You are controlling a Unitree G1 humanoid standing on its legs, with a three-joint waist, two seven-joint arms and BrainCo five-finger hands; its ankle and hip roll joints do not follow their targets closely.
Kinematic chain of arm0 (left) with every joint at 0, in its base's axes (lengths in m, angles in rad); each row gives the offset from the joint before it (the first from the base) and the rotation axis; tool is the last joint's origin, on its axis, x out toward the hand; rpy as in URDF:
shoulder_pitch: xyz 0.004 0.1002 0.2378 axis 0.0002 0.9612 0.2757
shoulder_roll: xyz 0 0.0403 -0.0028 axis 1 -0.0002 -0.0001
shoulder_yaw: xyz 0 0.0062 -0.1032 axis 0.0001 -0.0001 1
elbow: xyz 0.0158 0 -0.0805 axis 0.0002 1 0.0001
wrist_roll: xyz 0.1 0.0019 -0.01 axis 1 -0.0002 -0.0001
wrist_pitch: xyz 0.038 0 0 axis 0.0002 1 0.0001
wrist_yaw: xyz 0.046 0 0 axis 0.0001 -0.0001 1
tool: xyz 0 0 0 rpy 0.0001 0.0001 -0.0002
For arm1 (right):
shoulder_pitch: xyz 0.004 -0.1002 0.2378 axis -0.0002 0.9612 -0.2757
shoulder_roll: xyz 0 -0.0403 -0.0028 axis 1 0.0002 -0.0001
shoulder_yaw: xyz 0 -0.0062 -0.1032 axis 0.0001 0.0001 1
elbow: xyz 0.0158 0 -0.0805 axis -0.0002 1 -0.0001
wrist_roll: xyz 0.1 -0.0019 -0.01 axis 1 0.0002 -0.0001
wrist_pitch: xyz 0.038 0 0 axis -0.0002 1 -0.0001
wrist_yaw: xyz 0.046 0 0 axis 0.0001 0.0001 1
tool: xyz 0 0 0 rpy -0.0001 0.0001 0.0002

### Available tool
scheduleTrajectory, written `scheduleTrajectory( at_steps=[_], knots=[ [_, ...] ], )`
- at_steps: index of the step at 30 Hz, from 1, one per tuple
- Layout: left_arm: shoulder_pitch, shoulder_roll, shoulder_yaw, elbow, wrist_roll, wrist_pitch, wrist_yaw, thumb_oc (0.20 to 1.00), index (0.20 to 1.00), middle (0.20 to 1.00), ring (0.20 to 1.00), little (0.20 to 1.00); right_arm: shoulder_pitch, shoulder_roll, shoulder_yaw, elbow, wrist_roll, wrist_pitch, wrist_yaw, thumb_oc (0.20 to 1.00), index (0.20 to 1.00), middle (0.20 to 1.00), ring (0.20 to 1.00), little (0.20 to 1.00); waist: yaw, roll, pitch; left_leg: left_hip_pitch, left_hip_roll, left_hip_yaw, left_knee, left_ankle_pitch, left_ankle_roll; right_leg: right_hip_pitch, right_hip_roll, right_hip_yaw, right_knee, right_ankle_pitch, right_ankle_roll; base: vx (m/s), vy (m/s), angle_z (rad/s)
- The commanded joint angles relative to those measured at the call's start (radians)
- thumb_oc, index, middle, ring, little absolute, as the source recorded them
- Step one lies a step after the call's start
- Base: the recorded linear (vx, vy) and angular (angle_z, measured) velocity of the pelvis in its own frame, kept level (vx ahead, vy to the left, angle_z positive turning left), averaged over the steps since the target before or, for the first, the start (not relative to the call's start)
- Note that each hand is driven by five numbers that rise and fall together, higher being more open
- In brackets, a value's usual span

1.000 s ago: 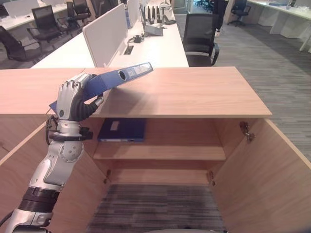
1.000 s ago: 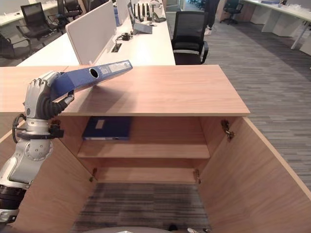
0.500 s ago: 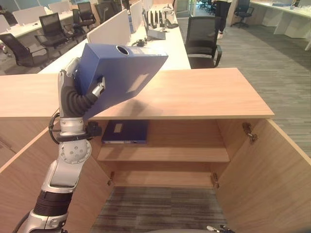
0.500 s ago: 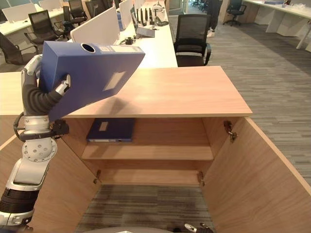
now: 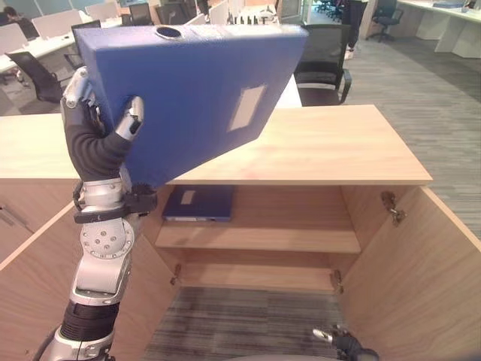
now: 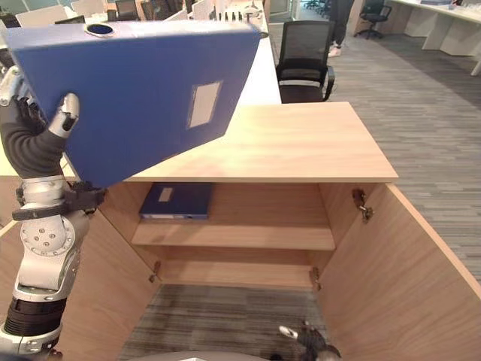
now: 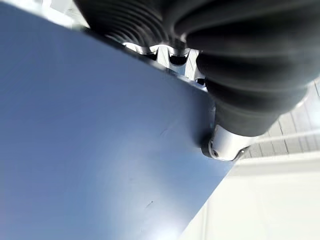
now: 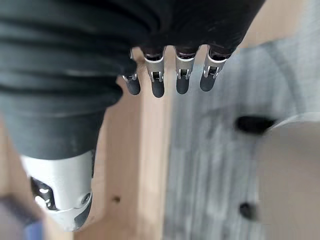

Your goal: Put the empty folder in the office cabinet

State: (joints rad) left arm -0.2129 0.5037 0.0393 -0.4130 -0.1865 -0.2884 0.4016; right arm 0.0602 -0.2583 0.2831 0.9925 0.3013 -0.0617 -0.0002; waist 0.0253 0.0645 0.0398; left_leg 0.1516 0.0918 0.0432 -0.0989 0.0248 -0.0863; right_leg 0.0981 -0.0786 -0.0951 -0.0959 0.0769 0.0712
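Note:
My left hand [image 5: 96, 144] is shut on a large blue folder [image 5: 203, 90], fingers behind its edge and thumb [image 7: 225, 145] pressed on its broad face [image 7: 90, 150]. The folder is raised above the left part of the cabinet top [image 5: 338, 143], tilted, with its white label facing me and its spine with the ring hole uppermost. The office cabinet stands open below, both doors swung out. A second blue folder [image 5: 199, 203] lies flat at the left of the upper shelf [image 5: 285, 239]. My right hand [image 6: 308, 338] hangs low at the bottom edge, its fingers [image 8: 157, 82] relaxed and holding nothing.
The right cabinet door [image 5: 421, 278] stands wide open beside the opening, the left door behind my left arm. A lower shelf [image 5: 255, 277] sits under the upper one. Behind the cabinet are white desks with dividers and a black office chair [image 5: 323, 64].
The left hand has lifted the folder off the cabinet top and swung it up and towards me, its broad face now turned my way. The right hand has come into view at the bottom.

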Motion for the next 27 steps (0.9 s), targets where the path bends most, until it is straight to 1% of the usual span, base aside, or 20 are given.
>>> scheduleTrajectory(
  at_steps=[1,2,4,5,6,7,8,11,13,14,15,17,18,21,22,24,26,27],
  knots=[
    [-0.135,0.006,0.019,-0.062,-0.133,-0.077,-0.016,0.2,0.2,0.2,0.2,0.2,-0.075,0.04,0.046,-0.15,0.11,-0.048,0.038,1.0,1.0,1.0,1.0,1.0,0.007,-0.059,0.013,-0.018,-0.021,-0.043,0.012,-0.046,0.011,0.052,-0.077,-0.003,0.048,-0.108,0.084,0.0,0.0,0.0],
    [-0.134,0.006,0.02,-0.062,-0.134,-0.077,-0.016,0.2,0.2,0.2,0.2,0.2,-0.074,0.039,0.046,-0.152,0.111,-0.047,0.037,1.0,1.0,1.0,1.0,1.0,0.006,-0.059,0.013,-0.018,-0.021,-0.043,0.012,-0.046,0.011,0.052,-0.077,-0.003,0.048,-0.108,0.084,-0.03,0.006,0.01],
    [-0.13,-0.005,0.007,-0.074,-0.176,-0.075,-0.028,0.2,0.2,0.2,0.2,0.2,-0.069,0.034,0.067,-0.278,0.189,-0.051,0.061,1.0,1.0,1.0,1.0,1.0,0.008,-0.06,0.012,-0.022,-0.021,-0.042,0.012,-0.044,0.01,0.049,-0.078,-0.004,0.047,-0.106,0.083,-0.02,0.004,0.0],
    [-0.123,-0.013,-0.011,-0.083,-0.217,-0.076,-0.046,0.2,0.2,0.2,0.2,0.2,-0.068,0.028,0.08,-0.39,0.288,-0.058,0.084,1.0,1.0,1.0,1.0,1.0,0.009,-0.061,0.014,-0.022,-0.021,-0.042,0.012,-0.043,0.01,0.049,-0.077,-0.004,0.046,-0.105,0.083,0.0,0.0,0.0],
    [-0.122,-0.013,-0.01,-0.083,-0.218,-0.076,-0.046,0.2,0.2,0.2,0.2,0.2,-0.066,0.027,0.08,-0.393,0.289,-0.056,0.083,1.0,1.0,1.0,1.0,1.0,0.009,-0.06,0.014,-0.022,-0.021,-0.042,0.012,-0.043,0.01,0.049,-0.077,-0.004,0.046,-0.105,0.083,-0.03,0.017,-0.01],
    [-0.115,-0.02,-0.025,-0.09,-0.251,-0.078,-0.059,0.2,0.2,0.2,0.2,0.2,-0.06,0.024,0.1,-0.514,0.42,-0.053,0.121,1.0,1.0,1.0,1.0,1.0,0.011,-0.062,0.015,-0.023,-0.021,-0.04,0.012,-0.041,0.009,0.047,-0.077,-0.006,0.047,-0.105,0.084,0.0,0.0,0.0],
    [-0.114,-0.021,-0.025,-0.09,-0.251,-0.078,-0.06,0.2,0.2,0.2,0.2,0.2,-0.058,0.022,0.1,-0.516,0.421,-0.052,0.121,1.0,1.0,1.0,1.0,1.0,0.011,-0.061,0.015,-0.023,-0.021,-0.04,0.012,-0.041,0.01,0.047,-0.077,-0.006,0.047,-0.105,0.084,0.0,0.0,0.0],
    [-0.099,-0.032,-0.049,-0.093,-0.301,-0.074,-0.077,0.2,0.2,0.2,0.2,0.2,-0.06,0.001,0.142,-0.66,0.548,-0.038,0.162,1.0,1.0,1.0,1.0,1.0,0.014,-0.064,0.017,-0.025,-0.021,-0.04,0.012,-0.038,0.008,0.045,-0.077,-0.007,0.047,-0.103,0.083,0.0,0.0,0.0],
    [-0.083,-0.033,-0.059,-0.101,-0.318,-0.067,-0.092,0.2,0.2,0.2,0.2,0.2,-0.058,-0.025,0.17,-0.767,0.597,-0.028,0.188,1.0,1.0,1.0,1.0,1.0,0.016,-0.067,0.016,-0.026,-0.02,-0.039,0.012,-0.038,0.007,0.044,-0.078,-0.007,0.046,-0.102,0.083,0.0,0.0,0.0],
    [-0.069,-0.033,-0.066,-0.105,-0.335,-0.063,-0.104,0.2,0.2,0.2,0.2,0.2,-0.059,-0.046,0.188,-0.851,0.65,-0.023,0.21,1.0,1.0,1.0,1.0,1.0,0.017,-0.069,0.016,-0.027,-0.019,-0.039,0.012,-0.037,0.007,0.043,-0.078,-0.005,0.046,-0.101,0.084,0.0,0.0,0.0],
    [-0.068,-0.034,-0.065,-0.105,-0.335,-0.063,-0.104,0.2,0.2,0.2,0.2,0.2,-0.058,-0.048,0.188,-0.853,0.651,-0.022,0.209,1.0,1.0,1.0,1.0,1.0,0.016,-0.069,0.016,-0.027,-0.019,-0.039,0.012,-0.037,0.007,0.043,-0.078,-0.005,0.046,-0.101,0.084,0.0,0.0,0.0],
    [-0.049,-0.042,-0.079,-0.107,-0.358,-0.057,-0.11,0.2,0.2,0.2,0.2,0.2,-0.067,-0.057,0.204,-0.926,0.709,-0.027,0.216,1.0,1.0,1.0,1.0,1.0,0.017,-0.07,0.016,-0.026,-0.018,-0.037,0.012,-0.037,0.007,0.042,-0.079,-0.001,0.045,-0.1,0.084,0.0,0.0,0.0],
    [-0.032,-0.048,-0.083,-0.117,-0.369,-0.056,-0.114,0.2,0.2,0.2,0.2,0.2,-0.08,-0.061,0.22,-0.993,0.755,-0.032,0.223,1.0,1.0,1.0,1.0,1.0,0.018,-0.071,0.016,-0.025,-0.017,-0.036,0.012,-0.036,0.007,0.043,-0.079,0.001,0.045,-0.099,0.083,0.0,0.0,0.0],
    [-0.01,-0.062,-0.098,-0.122,-0.394,-0.053,-0.12,0.2,0.2,0.2,0.2,0.2,-0.115,-0.066,0.242,-1.072,0.799,-0.047,0.218,1.0,1.0,1.0,1.0,1.0,0.016,-0.071,0.016,-0.024,-0.015,-0.032,0.012,-0.036,0.007,0.042,-0.08,0.004,0.045,-0.099,0.083,0.0,0.0,0.0],
    [-0.01,-0.062,-0.098,-0.122,-0.394,-0.053,-0.12,0.2,0.2,0.2,0.2,0.2,-0.115,-0.066,0.242,-1.072,0.799,-0.047,0.217,1.0,1.0,1.0,1.0,1.0,0.016,-0.071,0.016,-0.024,-0.015,-0.032,0.012,-0.037,0.007,0.042,-0.08,0.005,0.045,-0.099,0.083,0.0,0.0,0.0],
    [0.005,-0.066,-0.104,-0.123,-0.406,-0.052,-0.122,0.2,0.2,0.2,0.2,0.2,-0.14,-0.058,0.256,-1.124,0.832,-0.058,0.219,1.0,1.0,1.0,1.0,1.0,0.014,-0.071,0.016,-0.024,-0.015,-0.03,0.012,-0.037,0.008,0.039,-0.08,0.007,0.045,-0.098,0.083,0.0,0.0,0.0],
    [0.019,-0.075,-0.116,-0.124,-0.416,-0.049,-0.117,0.2,0.2,0.2,0.2,0.2,-0.177,-0.038,0.273,-1.173,0.869,-0.089,0.203,1.0,1.0,1.0,1.0,1.0,0.012,-0.071,0.017,-0.026,-0.014,-0.028,0.012,-0.036,0.009,0.037,-0.08,0.01,0.045,-0.097,0.082,0.0,0.0,0.0],
    [0.019,-0.074,-0.115,-0.124,-0.416,-0.049,-0.117,0.2,0.2,0.2,0.2,0.2,-0.177,-0.038,0.273,-1.173,0.869,-0.089,0.203,1.0,1.0,1.0,1.0,1.0,0.012,-0.071,0.017,-0.026,-0.014,-0.028,0.012,-0.036,0.009,0.037,-0.08,0.01,0.045,-0.097,0.082,0.0,0.0,0.0]
  ],
)
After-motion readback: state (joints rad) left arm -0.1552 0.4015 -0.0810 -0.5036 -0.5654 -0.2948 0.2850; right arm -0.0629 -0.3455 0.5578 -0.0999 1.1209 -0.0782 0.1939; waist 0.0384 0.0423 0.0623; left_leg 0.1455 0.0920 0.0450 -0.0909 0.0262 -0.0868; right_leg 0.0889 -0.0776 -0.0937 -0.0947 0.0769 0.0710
